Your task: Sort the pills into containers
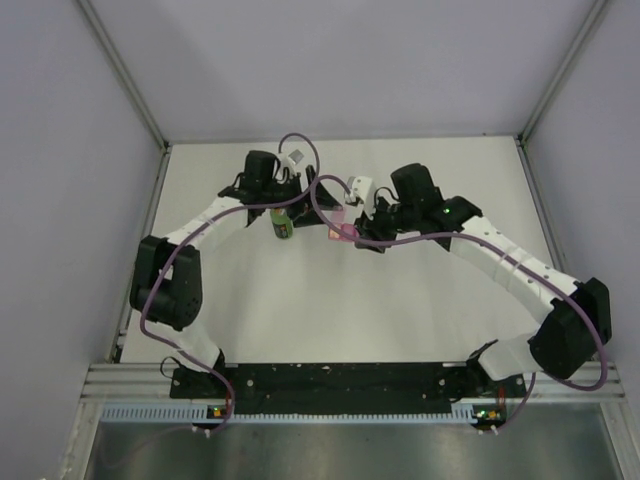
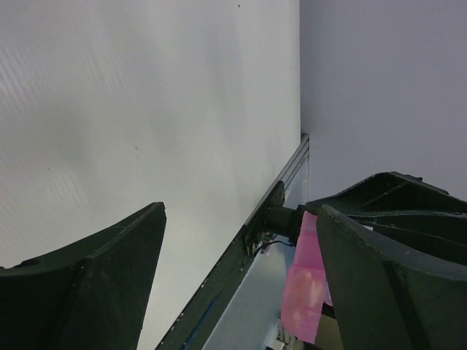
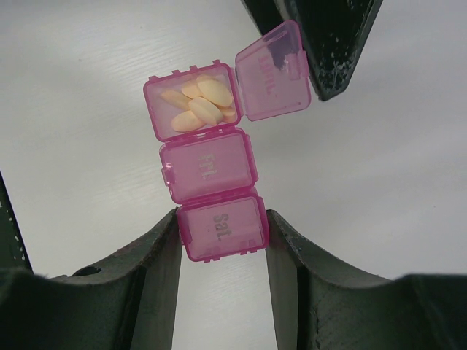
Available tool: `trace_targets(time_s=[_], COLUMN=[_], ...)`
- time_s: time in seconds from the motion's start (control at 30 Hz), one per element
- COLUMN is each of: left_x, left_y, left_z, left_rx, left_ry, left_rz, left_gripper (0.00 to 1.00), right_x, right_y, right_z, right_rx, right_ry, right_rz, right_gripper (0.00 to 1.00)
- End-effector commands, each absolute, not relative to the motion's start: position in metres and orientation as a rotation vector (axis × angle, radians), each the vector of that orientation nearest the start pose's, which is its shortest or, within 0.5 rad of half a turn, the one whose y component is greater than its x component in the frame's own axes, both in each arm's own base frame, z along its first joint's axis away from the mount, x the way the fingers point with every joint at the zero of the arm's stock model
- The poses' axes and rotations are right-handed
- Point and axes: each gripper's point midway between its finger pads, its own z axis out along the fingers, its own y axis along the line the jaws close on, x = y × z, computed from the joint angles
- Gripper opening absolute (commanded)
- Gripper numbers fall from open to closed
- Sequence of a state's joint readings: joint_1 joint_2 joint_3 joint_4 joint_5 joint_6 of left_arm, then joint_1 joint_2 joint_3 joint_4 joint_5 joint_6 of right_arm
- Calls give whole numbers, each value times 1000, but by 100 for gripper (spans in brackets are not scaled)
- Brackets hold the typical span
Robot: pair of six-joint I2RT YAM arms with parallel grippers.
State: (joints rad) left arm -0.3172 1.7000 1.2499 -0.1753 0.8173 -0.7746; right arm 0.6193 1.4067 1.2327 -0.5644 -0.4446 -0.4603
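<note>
Your right gripper point(image 3: 223, 219) pinches the box point(image 3: 208, 164) at its Sat end, mid-table point(image 1: 400, 310); lifted clear of the table. The far cell is open with its lid point(image 3: 273, 73) flipped aside. The pills point(image 3: 198, 106) inside overlap, so the count is unclear. Your left gripper point(image 2: 239, 211) is spread wide around nothing. One finger point(image 3: 328, 44) is by the lid, contact unclear. The bottle point(image 1: 284, 226) is half hidden under the left wrist.

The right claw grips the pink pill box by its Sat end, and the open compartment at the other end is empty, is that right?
Not empty: the open compartment holds several pale yellow pills, as the right wrist view shows. The right gripper does grip the pill box by its Sat end.
</note>
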Motion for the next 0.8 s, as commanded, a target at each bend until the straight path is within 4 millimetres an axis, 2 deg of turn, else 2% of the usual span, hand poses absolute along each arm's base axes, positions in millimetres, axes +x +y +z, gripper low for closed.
trace_targets(time_s=[0.0, 0.1, 0.27, 0.77], left_x=[354, 345, 336, 315], left_y=[-295, -304, -307, -300], left_z=[225, 230, 237, 243], left_rx=[88, 153, 207, 292], left_ry=[2276, 2256, 2208, 2165], left_rz=[-1587, -1641, -1708, -1736], left_gripper=[88, 88, 88, 87], right_x=[273, 273, 273, 279], right_y=[271, 270, 271, 269], right_z=[231, 227, 220, 212], right_rx=[-1352, -1353, -1360, -1340], right_ry=[1750, 1763, 1776, 1802], right_rz=[583, 582, 592, 556], right_gripper=[5, 4, 3, 1])
